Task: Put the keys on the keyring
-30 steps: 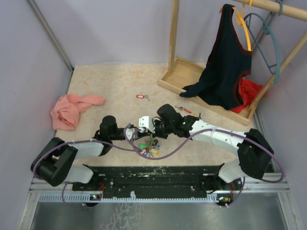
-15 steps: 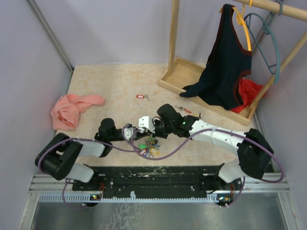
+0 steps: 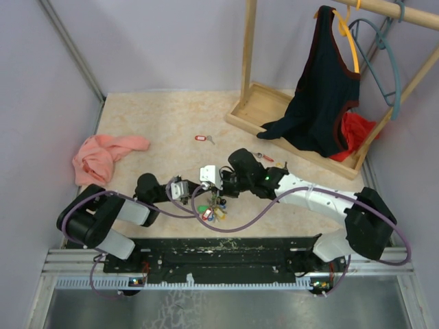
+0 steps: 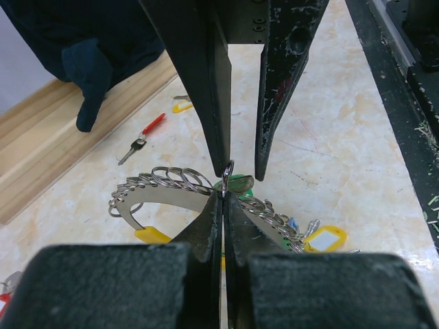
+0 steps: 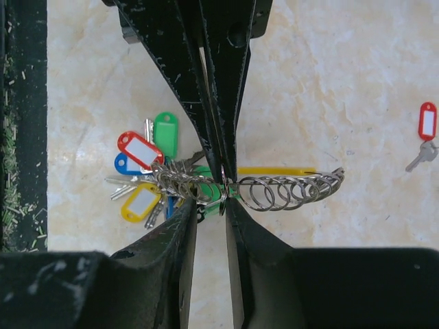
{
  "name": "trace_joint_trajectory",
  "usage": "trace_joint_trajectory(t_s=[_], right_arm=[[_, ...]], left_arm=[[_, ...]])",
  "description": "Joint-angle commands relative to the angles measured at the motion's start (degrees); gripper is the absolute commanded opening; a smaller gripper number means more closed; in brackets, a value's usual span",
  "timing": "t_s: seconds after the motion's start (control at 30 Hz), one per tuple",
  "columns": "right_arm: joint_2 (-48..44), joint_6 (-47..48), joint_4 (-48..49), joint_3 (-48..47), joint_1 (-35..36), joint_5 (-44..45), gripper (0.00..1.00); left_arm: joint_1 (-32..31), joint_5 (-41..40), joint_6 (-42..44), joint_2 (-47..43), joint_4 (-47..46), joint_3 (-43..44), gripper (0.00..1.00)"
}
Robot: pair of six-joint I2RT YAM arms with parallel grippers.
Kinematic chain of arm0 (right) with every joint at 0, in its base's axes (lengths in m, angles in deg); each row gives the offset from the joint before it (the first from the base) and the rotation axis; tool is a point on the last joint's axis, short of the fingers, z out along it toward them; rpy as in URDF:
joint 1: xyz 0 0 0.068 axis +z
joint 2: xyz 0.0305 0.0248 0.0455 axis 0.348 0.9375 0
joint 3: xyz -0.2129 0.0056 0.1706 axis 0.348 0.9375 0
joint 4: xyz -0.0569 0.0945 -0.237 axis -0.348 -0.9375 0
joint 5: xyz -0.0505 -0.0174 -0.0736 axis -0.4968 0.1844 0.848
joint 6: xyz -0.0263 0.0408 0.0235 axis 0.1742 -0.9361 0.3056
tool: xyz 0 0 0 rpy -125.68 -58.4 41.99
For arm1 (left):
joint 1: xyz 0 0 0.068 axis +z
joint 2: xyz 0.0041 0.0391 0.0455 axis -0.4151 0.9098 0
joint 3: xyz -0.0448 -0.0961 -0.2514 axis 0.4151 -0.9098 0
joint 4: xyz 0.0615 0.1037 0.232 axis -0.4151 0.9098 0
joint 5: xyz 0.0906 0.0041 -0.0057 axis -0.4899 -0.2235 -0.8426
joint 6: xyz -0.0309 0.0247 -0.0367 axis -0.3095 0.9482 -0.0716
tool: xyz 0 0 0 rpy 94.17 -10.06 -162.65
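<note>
The keyring (image 5: 295,190) is a curved silver band strung with several small split rings. It hangs just above the table between both arms, and in the left wrist view the keyring (image 4: 161,186) arcs to the left. Coloured keys (image 5: 144,171) bunch at one end and show under the arms as keys (image 3: 211,211). My left gripper (image 4: 223,197) is shut on the band, seen from above as the left gripper (image 3: 184,190). Opposite it, my right gripper (image 5: 210,204) stands open, a small ring by its right finger. A loose red-tagged key (image 3: 200,138) lies further back.
Another red key (image 3: 262,156) and a yellow one (image 4: 182,106) lie near the wooden rack base (image 3: 255,110). A dark shirt (image 3: 322,89) and teal hanger (image 3: 384,62) hang there. A pink cloth (image 3: 103,156) sits at the left. The black base rail (image 3: 219,248) runs along the near edge.
My right gripper's jaws have parted from shut to a narrow gap. The left arm has turned a little, still gripping the keyring.
</note>
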Motion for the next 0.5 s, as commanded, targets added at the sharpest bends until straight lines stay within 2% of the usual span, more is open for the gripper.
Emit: trace_joint_trajectory(t_s=[0.0,0.23,0.47], right_arm=[[-4.51,-1.26,7.34,1.12,0.5,-1.85,0.26],[-7.58,-3.38,14.18,6.61,-0.34,3.12,0.27],[-7.25,-3.07,15.43,8.32,-0.63,1.91,0.25]], left_arm=[[0.61,1.21,-1.6,0.36,-6.2,-0.53,0.0],[0.84,1.76,-1.99,0.19,-6.65,-0.56,0.0],[0.85,2.29,-2.61,0.26,-7.5,-0.65,0.0]])
